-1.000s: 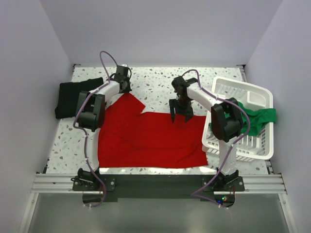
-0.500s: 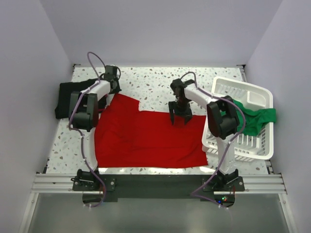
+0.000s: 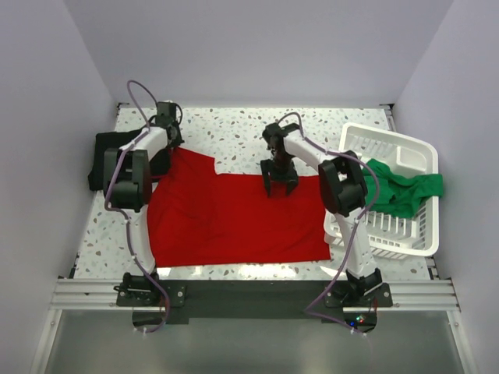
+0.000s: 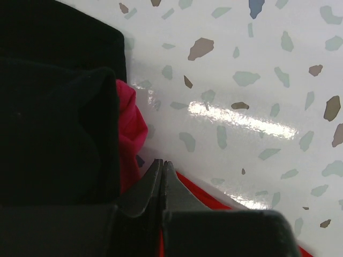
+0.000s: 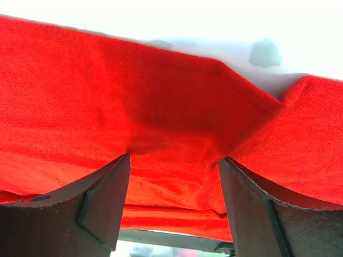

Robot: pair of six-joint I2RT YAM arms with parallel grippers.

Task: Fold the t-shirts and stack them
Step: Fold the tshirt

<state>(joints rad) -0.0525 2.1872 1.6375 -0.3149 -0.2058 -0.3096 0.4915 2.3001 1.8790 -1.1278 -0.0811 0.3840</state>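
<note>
On the speckled table [image 3: 242, 128] the red t-shirt [image 3: 234, 218] lies spread mostly flat between the two arms, its near edge running along the table's front and one sleeve sticking out at its far left corner; at that far left corner sits the left gripper [image 3: 168, 140], and the left wrist view shows its fingers pressed together with no gap at the tips [image 4: 161, 165], red cloth [image 4: 131, 128] bunched beside and beneath them, so it appears to be pinching the shirt's edge; just left of that corner the black t-shirt [image 3: 109, 156] rests in a dark folded heap, and in the wrist view its cloth [image 4: 53, 107] touches the gathered red fabric; at the red t-shirt's far edge, right of its middle, the right gripper [image 3: 279, 185] points down onto the cloth; the right wrist view shows its fingers spread wide [image 5: 174, 182], a raised fold of red fabric [image 5: 161, 107] lying in the gap between them without being clamped; beyond the red t-shirt's right edge stands the white basket [image 3: 390, 134], touching or just overlapping that edge; the green t-shirt [image 3: 405, 191] is draped across the basket, one end hanging over the side farthest from the red t-shirt.
</note>
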